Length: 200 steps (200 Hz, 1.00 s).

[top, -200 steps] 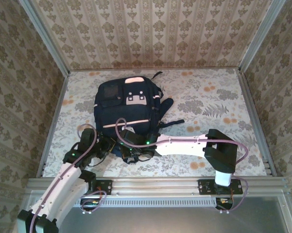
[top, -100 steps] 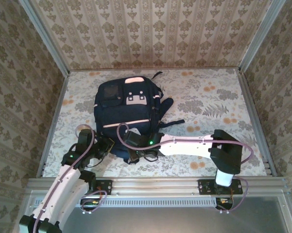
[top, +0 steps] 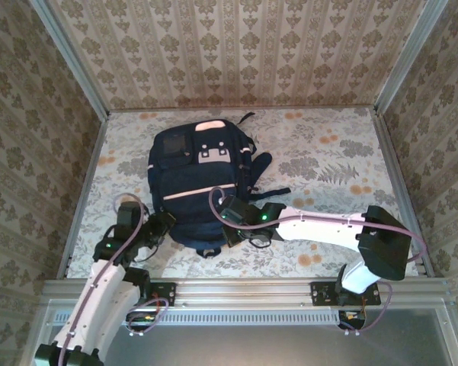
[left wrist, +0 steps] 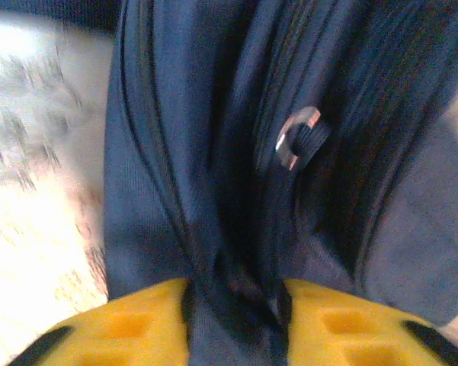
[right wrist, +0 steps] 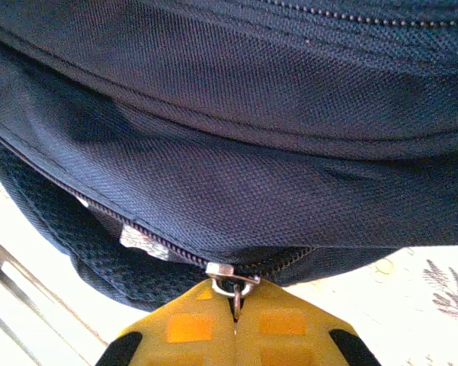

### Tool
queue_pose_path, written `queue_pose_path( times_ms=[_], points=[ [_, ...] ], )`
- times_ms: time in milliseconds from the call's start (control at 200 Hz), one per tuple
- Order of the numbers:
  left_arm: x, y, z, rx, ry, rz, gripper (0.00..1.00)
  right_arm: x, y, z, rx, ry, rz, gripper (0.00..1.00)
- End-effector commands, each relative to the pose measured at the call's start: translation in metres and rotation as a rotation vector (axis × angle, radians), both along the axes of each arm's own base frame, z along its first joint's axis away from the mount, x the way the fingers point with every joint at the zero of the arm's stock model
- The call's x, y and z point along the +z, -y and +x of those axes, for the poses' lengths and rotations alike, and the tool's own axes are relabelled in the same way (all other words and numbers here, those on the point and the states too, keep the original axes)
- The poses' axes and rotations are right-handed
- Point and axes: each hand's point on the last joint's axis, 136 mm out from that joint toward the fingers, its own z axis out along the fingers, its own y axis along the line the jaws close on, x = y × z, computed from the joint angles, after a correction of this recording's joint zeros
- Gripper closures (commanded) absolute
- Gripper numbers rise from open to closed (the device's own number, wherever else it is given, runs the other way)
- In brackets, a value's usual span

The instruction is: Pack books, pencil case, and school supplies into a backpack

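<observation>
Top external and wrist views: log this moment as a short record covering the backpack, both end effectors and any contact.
backpack: lying flat on the floral table, front face up
left end effector: at the backpack's near-left edge, fingers apart with a fold of its fabric between them; cannot tell whether it is gripped
right end effector: at the near-right edge, shut
contact: right end effector pinches the metal zipper pull

I see the navy backpack (top: 198, 179) lying front-up, left of centre on the counter (top: 328, 152), zip pull (right wrist: 235, 293) at its near end.
</observation>
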Motion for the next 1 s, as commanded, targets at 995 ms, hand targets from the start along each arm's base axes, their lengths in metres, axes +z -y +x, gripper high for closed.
queue_pose_path(
  times_ms=[995],
  points=[
    [-0.013, 0.010, 0.000, 0.062, -0.086, -0.075, 0.64, 0.001, -0.114, 0.008, -0.137, -0.024, 0.203, 1.00]
  ],
)
